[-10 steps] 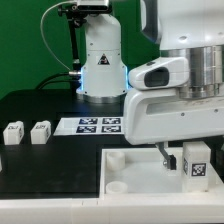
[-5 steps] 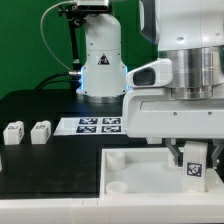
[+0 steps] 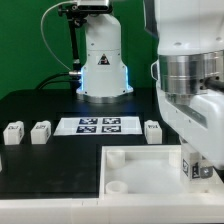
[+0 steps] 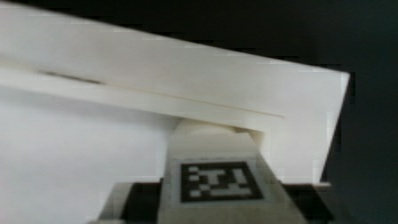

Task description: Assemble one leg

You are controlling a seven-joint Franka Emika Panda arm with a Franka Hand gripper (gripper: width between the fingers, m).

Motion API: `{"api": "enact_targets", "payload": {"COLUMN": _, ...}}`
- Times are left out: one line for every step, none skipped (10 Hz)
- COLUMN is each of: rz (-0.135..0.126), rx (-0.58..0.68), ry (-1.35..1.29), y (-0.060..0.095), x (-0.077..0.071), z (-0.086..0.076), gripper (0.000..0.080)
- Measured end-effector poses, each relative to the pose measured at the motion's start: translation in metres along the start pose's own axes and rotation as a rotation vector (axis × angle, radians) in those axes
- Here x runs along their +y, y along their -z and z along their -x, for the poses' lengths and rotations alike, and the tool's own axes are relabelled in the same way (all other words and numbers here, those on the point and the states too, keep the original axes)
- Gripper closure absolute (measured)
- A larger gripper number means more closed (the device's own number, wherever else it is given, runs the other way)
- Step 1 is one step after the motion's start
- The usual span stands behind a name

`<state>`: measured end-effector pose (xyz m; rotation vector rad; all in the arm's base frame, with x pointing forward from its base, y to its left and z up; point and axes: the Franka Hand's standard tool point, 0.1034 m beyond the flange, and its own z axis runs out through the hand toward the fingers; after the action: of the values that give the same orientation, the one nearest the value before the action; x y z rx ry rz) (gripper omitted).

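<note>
Four small white cube-like legs show: three (image 3: 13,133) (image 3: 41,131) (image 3: 153,132) stand on the black surface (image 3: 50,165), and one leg (image 3: 196,165) (image 4: 219,176) is clenched in the jaws over the smooth white tray (image 3: 140,172).

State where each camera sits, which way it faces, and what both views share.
Exterior view: off the arm, a little above the black table, facing the robot base; the arm's wrist fills the exterior view's right.
Wrist view: on the wrist, looking down along the pincer at the white tray-like part.
Shared: the tagged leg between the fingers, and the tray-like part.
</note>
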<state>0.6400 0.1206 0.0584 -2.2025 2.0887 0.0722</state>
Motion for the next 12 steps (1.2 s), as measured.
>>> {"api": "enact_targets", "payload": {"rz": -0.001, "rx": 0.000, "ry": -0.120, "y": -0.0005, "x": 0.0000, "z": 0.0014, "gripper": 0.0509}}
{"api": "enact_targets", "payload": {"rz": -0.001, "rx": 0.001, "ry": -0.209, "y": -0.0009, "x": 0.0004, "z": 0.0030, "gripper": 0.0509}}
{"api": "enact_targets", "payload": {"rz": -0.001, "rx": 0.002, "ry": -0.280, "y": -0.0010, "x": 0.0006, "z": 0.0037, "gripper": 0.0509}}
{"api": "enact_targets", "payload": {"rz": 0.000, "rx": 0.003, "ry": -0.384, "y": -0.0016, "x": 0.0009, "z": 0.0023, "gripper": 0.0509}}
{"api": "enact_targets", "payload": {"rz": -0.003, "rx": 0.008, "ry": -0.446, "y": -0.0008, "x": 0.0002, "z": 0.0003, "gripper": 0.0509}}
{"api": "enact_targets", "payload": {"rz": -0.005, "rx": 0.014, "ry": -0.452, "y": -0.0007, "x": 0.0001, "z": 0.0002, "gripper": 0.0509}}
{"api": "enact_targets", "payload": {"rz": -0.007, "rx": 0.017, "ry": -0.441, "y": -0.0005, "x": -0.0001, "z": -0.0002, "gripper": 0.0509}}
{"api": "enact_targets", "payload": {"rz": -0.005, "rx": 0.017, "ry": -0.412, "y": -0.0011, "x": 0.0003, "z": 0.0000, "gripper": 0.0509}}
{"api": "enact_targets", "payload": {"rz": -0.005, "rx": 0.018, "ry": -0.412, "y": -0.0016, "x": 0.0005, "z": 0.0001, "gripper": 0.0333}}
{"api": "enact_targets", "payload": {"rz": -0.004, "rx": 0.018, "ry": -0.411, "y": -0.0018, "x": 0.0006, "z": 0.0001, "gripper": 0.0215}}
{"api": "enact_targets", "payload": {"rz": -0.005, "rx": 0.018, "ry": -0.410, "y": -0.0018, "x": 0.0006, "z": 0.0006, "gripper": 0.0215}}
{"api": "enact_targets", "payload": {"rz": -0.019, "rx": 0.011, "ry": -0.402, "y": 0.0059, "x": -0.0002, "z": 0.0074, "gripper": 0.0161}}
